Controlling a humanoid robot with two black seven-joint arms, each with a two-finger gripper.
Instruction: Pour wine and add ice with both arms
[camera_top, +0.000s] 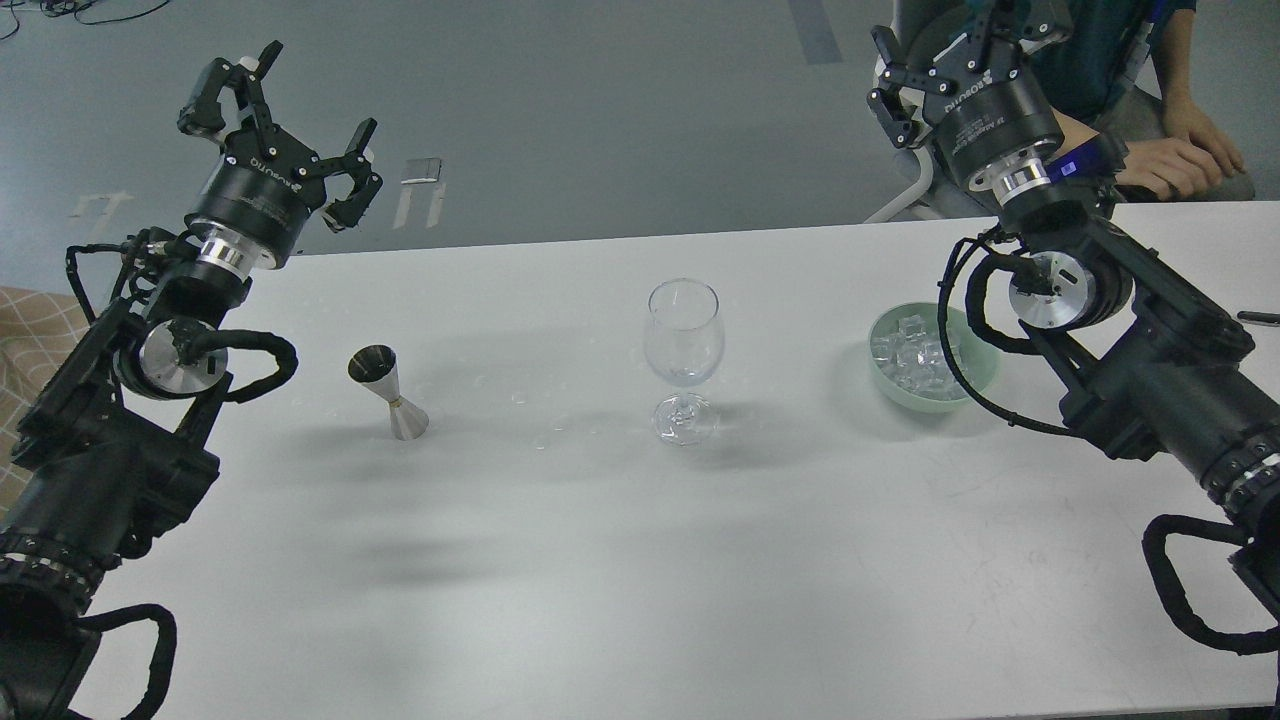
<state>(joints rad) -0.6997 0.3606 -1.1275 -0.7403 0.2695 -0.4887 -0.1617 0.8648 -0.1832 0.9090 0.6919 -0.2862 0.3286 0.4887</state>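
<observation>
A clear stemmed wine glass (683, 345) stands upright at the table's middle. A steel jigger (388, 392) stands to its left. I cannot make out the wine in either. A pale green bowl (985, 385) at the right holds several clear ice cubes (908, 358). My left gripper (300, 110) is open and empty, raised beyond the table's far left edge, well away from the jigger. My right gripper (965, 35) is open and empty, raised high behind the bowl, with its fingertips at the frame's top edge.
The white table (640, 560) has a few droplets (540, 440) between the jigger and the glass. A seated person (1150, 110) and a chair are behind the table at the far right. A black pen (1258, 318) lies at the right edge.
</observation>
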